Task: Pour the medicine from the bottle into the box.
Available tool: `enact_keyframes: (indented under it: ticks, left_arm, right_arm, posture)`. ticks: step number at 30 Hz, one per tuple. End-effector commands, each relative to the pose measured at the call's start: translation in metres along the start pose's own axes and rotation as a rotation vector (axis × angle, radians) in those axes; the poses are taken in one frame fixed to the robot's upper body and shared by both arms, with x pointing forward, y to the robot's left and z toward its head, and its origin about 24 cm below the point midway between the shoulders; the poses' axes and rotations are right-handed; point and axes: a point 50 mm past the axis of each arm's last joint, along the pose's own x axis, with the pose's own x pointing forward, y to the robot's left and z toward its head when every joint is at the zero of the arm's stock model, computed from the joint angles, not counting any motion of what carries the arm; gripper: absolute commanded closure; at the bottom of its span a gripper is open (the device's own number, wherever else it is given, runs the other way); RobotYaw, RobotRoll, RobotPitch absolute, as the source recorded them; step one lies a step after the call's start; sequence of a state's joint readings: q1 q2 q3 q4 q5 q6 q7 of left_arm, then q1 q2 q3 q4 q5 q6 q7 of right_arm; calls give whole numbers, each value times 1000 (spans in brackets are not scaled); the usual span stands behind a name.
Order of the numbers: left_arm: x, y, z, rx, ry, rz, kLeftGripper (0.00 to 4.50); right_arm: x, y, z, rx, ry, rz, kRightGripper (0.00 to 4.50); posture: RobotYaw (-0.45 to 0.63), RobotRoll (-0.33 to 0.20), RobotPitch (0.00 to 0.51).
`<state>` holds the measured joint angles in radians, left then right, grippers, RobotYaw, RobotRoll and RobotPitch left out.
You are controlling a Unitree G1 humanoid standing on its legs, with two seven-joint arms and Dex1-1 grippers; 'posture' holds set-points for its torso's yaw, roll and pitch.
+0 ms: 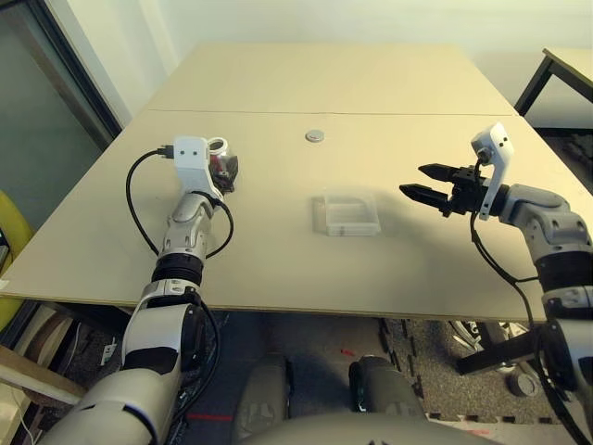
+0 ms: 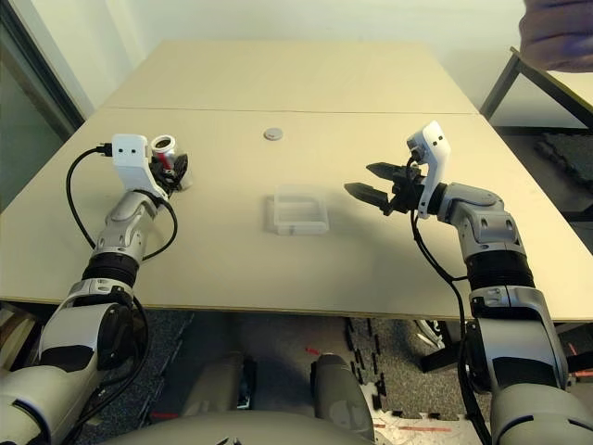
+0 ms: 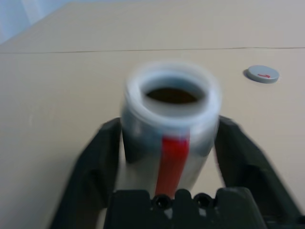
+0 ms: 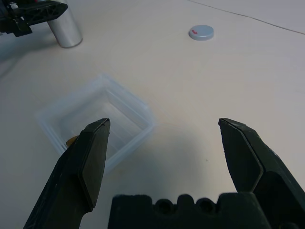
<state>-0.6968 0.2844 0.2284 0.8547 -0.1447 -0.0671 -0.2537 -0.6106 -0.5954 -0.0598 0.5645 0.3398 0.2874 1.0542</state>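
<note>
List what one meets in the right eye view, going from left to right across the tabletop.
Bottle, small round cap, clear plastic box, right gripper.

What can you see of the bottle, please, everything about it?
The bottle is a small cylinder, silvery grey and looking metallic, with a red stripe running down its side. Its pale, rounded neck rim surrounds an open mouth that looks dark inside; no cap is on it. It stands upright on the table, to the left of the clear box. The left gripper is around it, one finger at each side, with the fingers open; whether either touches it I cannot tell.
</note>
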Motion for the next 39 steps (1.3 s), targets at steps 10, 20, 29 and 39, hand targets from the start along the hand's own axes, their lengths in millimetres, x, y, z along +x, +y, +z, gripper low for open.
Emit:
enact_keyframes:
  ticks: [10,20,29,39]
  left_arm:
    - [-16,6,10,27,-40,9,46]
    - [-60,15,23,30,-91,69,46]
    - [-86,60,28,43,-133,318,46]
    - [-87,81,26,39,-152,382,46]
  right_arm:
    - [-9,-16,-1,-9,-7,-107,0]
    - [-21,-37,-2,11,-25,-241,0]
    - [-33,-56,-7,70,-124,-532,0]
    - [-65,-68,-41,113,-142,-980,0]
  posture:
    - [46,0,17]
    - [90,0,26]
    - [91,0,27]
    - [67,0,30]
